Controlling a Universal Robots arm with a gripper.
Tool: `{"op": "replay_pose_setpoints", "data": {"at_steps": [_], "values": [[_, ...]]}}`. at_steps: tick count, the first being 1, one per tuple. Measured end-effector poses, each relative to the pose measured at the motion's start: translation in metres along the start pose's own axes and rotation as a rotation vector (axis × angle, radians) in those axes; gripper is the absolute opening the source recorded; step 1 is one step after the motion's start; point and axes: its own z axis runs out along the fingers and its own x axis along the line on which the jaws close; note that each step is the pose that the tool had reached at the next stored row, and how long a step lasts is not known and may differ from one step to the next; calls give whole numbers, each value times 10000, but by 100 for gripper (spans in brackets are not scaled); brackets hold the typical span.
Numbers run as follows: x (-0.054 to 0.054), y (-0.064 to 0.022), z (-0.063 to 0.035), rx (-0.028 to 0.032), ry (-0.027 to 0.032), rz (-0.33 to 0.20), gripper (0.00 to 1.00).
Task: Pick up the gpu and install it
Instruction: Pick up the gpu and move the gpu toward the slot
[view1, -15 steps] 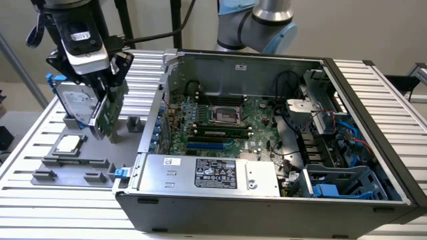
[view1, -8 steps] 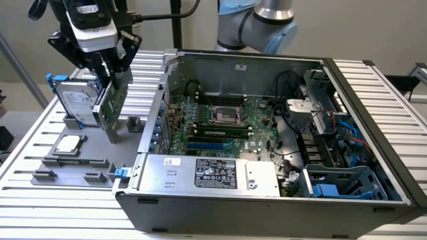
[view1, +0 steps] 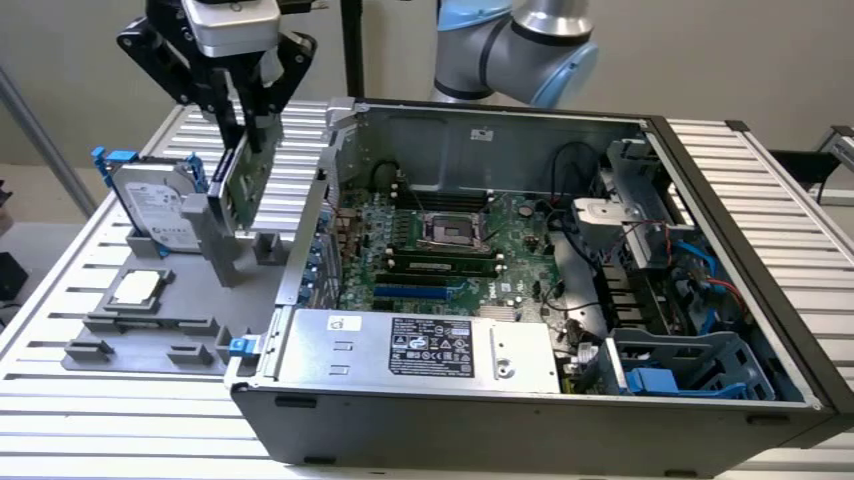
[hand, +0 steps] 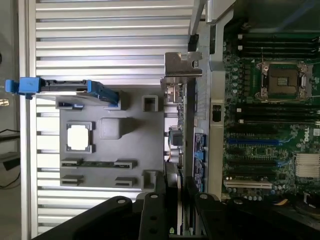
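Observation:
The gpu (view1: 248, 172) is a thin dark green card that hangs upright and edge-on, just over the grey holder (view1: 160, 335) at the exterior view's left. My gripper (view1: 248, 118) is shut on the card's top edge, one black finger on each face. In the wrist view the gripper (hand: 177, 202) clamps the gpu (hand: 176, 142) along its edge, and the card's silver bracket (hand: 182, 65) is at the end away from the fingers. The card hangs outside the open computer case (view1: 534, 385), close to its left end wall.
A silver hard drive with blue rails (view1: 154, 205) stands in the holder beside the card. A square CPU chip (view1: 138, 288) lies in a pocket of it. Inside the case are the motherboard (view1: 454, 235), its blue slots (view1: 414, 293) and the power supply (view1: 427, 350).

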Motion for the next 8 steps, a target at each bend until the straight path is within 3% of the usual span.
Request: {"op": "replay_pose_setpoints", "data": {"at_steps": [5, 8], "values": [[-226, 4, -50, 2, 193, 9, 27], [-361, 6, -58, 4, 279, 12, 27]]}}
